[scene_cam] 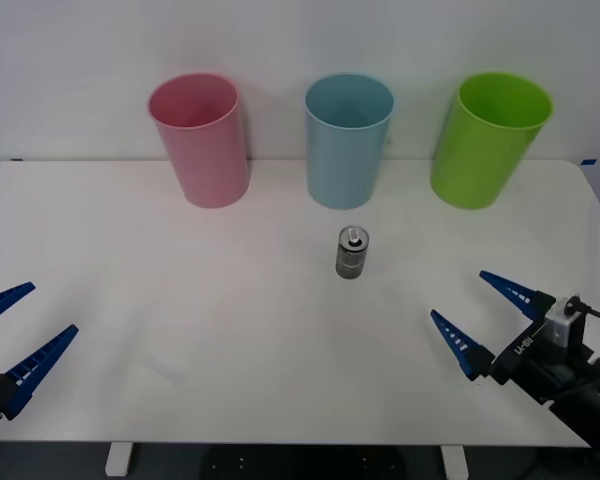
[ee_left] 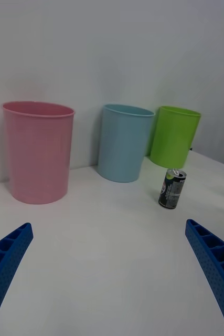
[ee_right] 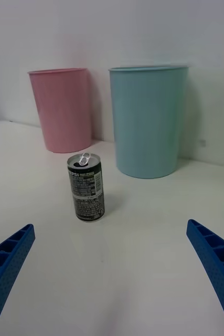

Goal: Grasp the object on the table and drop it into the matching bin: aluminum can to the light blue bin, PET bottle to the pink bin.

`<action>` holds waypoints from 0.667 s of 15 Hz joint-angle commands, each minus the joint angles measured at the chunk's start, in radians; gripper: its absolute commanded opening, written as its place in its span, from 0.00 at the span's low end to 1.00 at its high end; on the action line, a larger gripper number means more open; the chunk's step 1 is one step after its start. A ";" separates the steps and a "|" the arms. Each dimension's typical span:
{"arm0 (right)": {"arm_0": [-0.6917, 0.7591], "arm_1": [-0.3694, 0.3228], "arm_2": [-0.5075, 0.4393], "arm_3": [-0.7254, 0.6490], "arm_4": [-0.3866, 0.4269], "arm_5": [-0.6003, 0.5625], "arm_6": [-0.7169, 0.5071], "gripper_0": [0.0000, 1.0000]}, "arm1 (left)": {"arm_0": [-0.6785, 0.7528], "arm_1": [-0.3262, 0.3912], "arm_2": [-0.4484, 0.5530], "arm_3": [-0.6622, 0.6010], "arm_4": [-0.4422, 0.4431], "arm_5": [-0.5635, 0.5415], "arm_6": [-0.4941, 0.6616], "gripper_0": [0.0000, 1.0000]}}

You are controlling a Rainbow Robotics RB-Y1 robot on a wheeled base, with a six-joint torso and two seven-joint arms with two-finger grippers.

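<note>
**Can upright mid-table, both grippers spread wide**

As I looked through the front camera, the aluminum can (scene_cam: 352, 252) stood upright on the white table (scene_cam: 180, 300), just in front of the light blue bin (scene_cam: 348, 140). The pink bin (scene_cam: 199, 138) stood to that bin's left and a lime green bin (scene_cam: 488, 139) to its right, all three in a row along the far edge. The left gripper (scene_cam: 10, 335) was raised at the near left corner with its blue fingers spread wide and nothing between them. The right gripper (scene_cam: 477, 312) sat near the right front edge, fingers also wide apart and empty, well apart from the can.

Through the right wrist camera, I saw the can (ee_right: 85, 187) standing upright, pull tab on top, with the light blue bin (ee_right: 148, 121) and pink bin (ee_right: 63, 109) behind it. The right gripper (ee_right: 112, 273) had its fingers at the two corners, wide open.

Through the left wrist camera, I saw the pink bin (ee_left: 37, 151), light blue bin (ee_left: 123, 142) and lime green bin (ee_left: 173, 136) in a row, the can (ee_left: 172, 188) standing in front of the green one. The left gripper (ee_left: 109, 273) was likewise spread wide, holding nothing.
</note>
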 commanded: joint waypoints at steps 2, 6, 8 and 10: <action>-0.034 0.019 0.070 0.002 0.011 0.096 0.009 1.00 | 0.000 0.000 0.000 0.000 0.000 0.000 0.000 1.00; -0.116 0.058 0.100 0.103 0.032 0.114 0.020 1.00 | 0.000 0.000 0.000 0.000 0.000 0.000 0.000 1.00; -0.166 0.074 0.111 0.161 0.032 0.116 0.032 1.00 | 0.000 0.000 0.000 0.000 0.000 0.000 0.000 1.00; -0.211 0.103 0.113 0.216 0.054 0.128 0.045 1.00 | 0.000 0.000 0.000 0.000 0.000 0.000 0.000 1.00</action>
